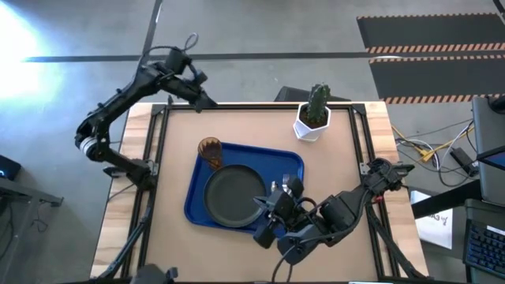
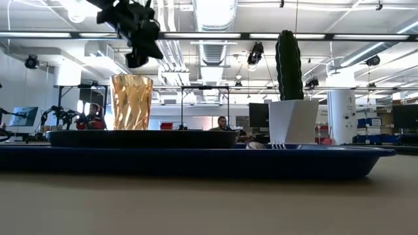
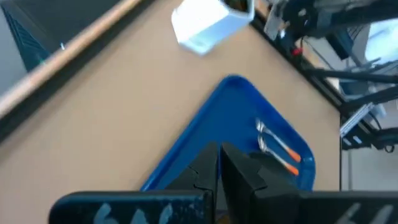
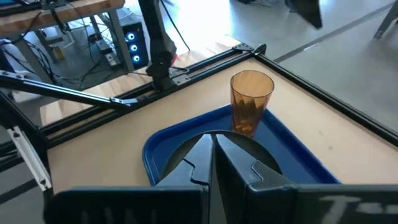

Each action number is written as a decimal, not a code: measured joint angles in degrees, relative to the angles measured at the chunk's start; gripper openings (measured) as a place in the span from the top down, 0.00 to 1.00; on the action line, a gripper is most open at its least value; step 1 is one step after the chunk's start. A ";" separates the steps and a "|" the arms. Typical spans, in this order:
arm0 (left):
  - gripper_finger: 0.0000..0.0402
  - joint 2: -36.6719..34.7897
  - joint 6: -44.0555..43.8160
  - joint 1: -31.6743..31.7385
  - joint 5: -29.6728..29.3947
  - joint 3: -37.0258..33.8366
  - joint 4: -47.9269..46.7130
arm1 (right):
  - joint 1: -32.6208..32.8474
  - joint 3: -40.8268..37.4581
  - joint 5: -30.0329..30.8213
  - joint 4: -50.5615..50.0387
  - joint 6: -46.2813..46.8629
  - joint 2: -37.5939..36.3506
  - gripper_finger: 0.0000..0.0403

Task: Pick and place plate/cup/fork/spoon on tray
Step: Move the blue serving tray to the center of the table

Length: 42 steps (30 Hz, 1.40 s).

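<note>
Four pieces sit on my blue tray (image 1: 201, 177): plate (image 1: 234, 194), cup (image 1: 210, 152), fork (image 3: 286, 147), spoon (image 3: 278, 158). Left claw (image 1: 202, 100) hangs closed, empty, at the worktop's (image 1: 252, 134) far edge; right claw (image 1: 269, 230) closed, empty, by the tray.

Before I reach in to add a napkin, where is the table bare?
The widest bare patch lies between the tray and the table's left edge. Another runs along the far edge, left of the cactus pot. The tray is crowded: plate, cup, and the right gripper above its near right corner.
</note>
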 joint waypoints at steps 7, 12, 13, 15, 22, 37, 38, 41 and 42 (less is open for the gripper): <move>1.00 2.87 -0.11 -1.05 -0.30 -7.74 3.33 | -0.09 0.00 0.13 0.17 -0.98 0.00 0.98; 1.00 3.38 -2.86 -2.08 -1.60 -14.58 12.08 | -0.07 0.00 0.08 0.29 -1.01 0.21 0.98; 1.00 3.27 -3.14 -2.18 -2.49 -15.67 14.33 | -0.07 0.00 0.03 0.38 -0.98 0.38 0.98; 1.00 3.17 -3.69 -2.64 -5.35 -17.60 17.64 | -0.07 0.00 -0.13 0.43 -0.96 0.61 0.98; 1.00 3.21 -2.31 -3.31 -13.49 -21.26 25.10 | -0.07 0.00 -0.20 1.85 -0.92 0.81 0.98; 1.00 5.17 0.50 -5.53 -26.24 -30.78 30.42 | -0.09 0.00 0.58 4.88 -0.92 0.98 0.98; 1.00 5.49 0.63 -5.52 -27.06 -31.65 30.78 | -0.09 0.00 0.85 5.06 -0.92 0.98 0.98; 1.00 6.49 1.77 -5.51 -28.95 -33.56 31.63 | -0.09 0.00 1.40 5.15 -0.92 0.98 0.98; 1.00 6.90 1.96 -5.51 -29.33 -33.93 31.90 | -0.09 0.00 1.41 5.17 -0.92 0.98 0.98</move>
